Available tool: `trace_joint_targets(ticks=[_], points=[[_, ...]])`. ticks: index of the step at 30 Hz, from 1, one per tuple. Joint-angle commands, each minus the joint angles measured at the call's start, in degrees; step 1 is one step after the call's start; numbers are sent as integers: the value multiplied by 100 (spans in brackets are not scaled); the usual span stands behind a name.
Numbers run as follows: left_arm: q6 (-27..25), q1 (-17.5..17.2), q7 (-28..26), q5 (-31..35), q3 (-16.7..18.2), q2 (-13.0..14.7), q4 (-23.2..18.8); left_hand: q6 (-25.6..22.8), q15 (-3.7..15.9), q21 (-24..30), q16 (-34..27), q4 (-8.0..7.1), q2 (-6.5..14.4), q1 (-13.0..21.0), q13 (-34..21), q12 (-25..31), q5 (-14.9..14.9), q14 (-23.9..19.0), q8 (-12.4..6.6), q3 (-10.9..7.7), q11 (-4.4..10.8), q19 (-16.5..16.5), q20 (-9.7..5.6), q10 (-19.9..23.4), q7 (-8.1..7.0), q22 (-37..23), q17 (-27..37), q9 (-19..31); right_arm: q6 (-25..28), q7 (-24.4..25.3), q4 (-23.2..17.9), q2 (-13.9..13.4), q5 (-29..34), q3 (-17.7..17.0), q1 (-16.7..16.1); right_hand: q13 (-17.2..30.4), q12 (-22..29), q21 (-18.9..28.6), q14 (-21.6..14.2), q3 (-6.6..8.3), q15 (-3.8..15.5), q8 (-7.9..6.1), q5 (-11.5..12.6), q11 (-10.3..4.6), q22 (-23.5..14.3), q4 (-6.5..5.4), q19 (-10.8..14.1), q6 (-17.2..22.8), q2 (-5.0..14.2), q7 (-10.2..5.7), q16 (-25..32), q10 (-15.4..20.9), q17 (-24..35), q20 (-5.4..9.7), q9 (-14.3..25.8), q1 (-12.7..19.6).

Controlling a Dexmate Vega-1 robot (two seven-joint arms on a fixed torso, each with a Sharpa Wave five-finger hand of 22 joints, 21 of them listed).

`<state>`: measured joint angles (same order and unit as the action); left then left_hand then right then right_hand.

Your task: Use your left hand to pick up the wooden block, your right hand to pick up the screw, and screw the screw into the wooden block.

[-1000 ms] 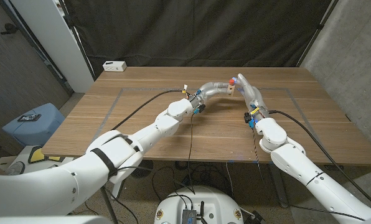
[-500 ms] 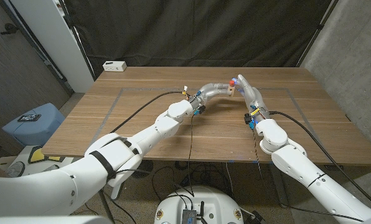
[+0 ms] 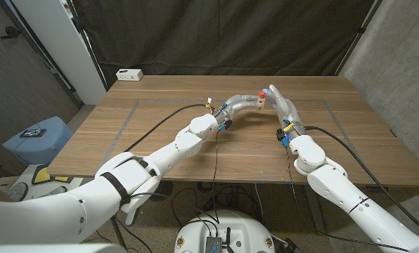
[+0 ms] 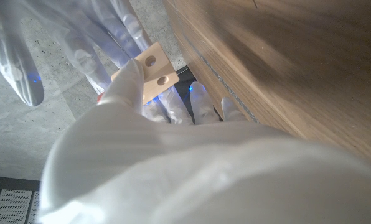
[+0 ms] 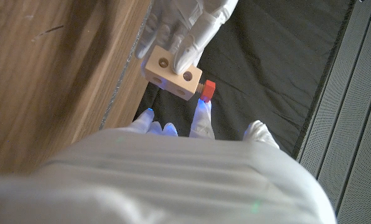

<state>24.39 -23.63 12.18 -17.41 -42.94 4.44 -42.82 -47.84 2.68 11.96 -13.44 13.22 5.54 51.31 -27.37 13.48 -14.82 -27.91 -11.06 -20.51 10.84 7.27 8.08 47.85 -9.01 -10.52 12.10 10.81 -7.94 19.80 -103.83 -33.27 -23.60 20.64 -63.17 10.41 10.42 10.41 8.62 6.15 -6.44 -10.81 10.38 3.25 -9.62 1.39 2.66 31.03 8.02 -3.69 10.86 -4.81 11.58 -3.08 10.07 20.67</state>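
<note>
Above the table's far middle, my left hand (image 3: 241, 100) grips the pale wooden block (image 3: 263, 103). In the left wrist view the block (image 4: 153, 73) shows two holes between my left fingers (image 4: 128, 84). In the right wrist view the left hand (image 5: 187, 23) clasps the block (image 5: 172, 73) from the far side. The screw (image 5: 208, 89), with its red head, sticks out of the block's side. My right hand (image 3: 280, 102) meets the block from the right, and its fingertips (image 5: 201, 111) are by the screw's red head (image 3: 263, 91). The screw's shaft is partly hidden.
A white box (image 3: 129, 74) lies at the wooden table's (image 3: 160, 151) far left corner. Black cables (image 3: 160, 119) run along both arms over the table. A blue stool (image 3: 37, 138) stands on the floor to the left. A dark curtain hangs behind.
</note>
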Motion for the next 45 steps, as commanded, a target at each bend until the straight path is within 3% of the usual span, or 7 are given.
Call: trace_joint_targets(ticks=[1,26,45], points=[[16,16,19,-47,21,-33,78,-228,224,15,-30,-416,162,-113,-156,45,-41,-39,-44,-464,-5,40,-17,55,140,-12,13,30,48,-37,-33,-34,-8,3,-17,-7,62,48,0,42,28,-32,11,-40,-9,-10,60,52,32,-17,48,-8,18,-4,4,-13],[232,282,211,-104,41,-283,742,-233,220,18,-30,-414,168,-113,-156,46,-41,-47,-44,-473,-1,51,-22,52,155,-12,11,30,204,-48,-144,-108,-67,16,-79,-8,78,64,-39,99,90,-45,16,-117,-8,1,118,203,53,-47,71,69,10,30,5,-25],[246,275,244,-115,45,-320,786,-240,210,21,-23,-437,174,-154,-154,52,-39,-54,-45,-481,-3,64,-37,66,165,-12,7,30,319,1,-429,-264,-2,-9,-255,-9,88,66,-82,134,112,-54,16,-194,-7,14,145,315,54,-67,86,139,4,58,5,-31]])
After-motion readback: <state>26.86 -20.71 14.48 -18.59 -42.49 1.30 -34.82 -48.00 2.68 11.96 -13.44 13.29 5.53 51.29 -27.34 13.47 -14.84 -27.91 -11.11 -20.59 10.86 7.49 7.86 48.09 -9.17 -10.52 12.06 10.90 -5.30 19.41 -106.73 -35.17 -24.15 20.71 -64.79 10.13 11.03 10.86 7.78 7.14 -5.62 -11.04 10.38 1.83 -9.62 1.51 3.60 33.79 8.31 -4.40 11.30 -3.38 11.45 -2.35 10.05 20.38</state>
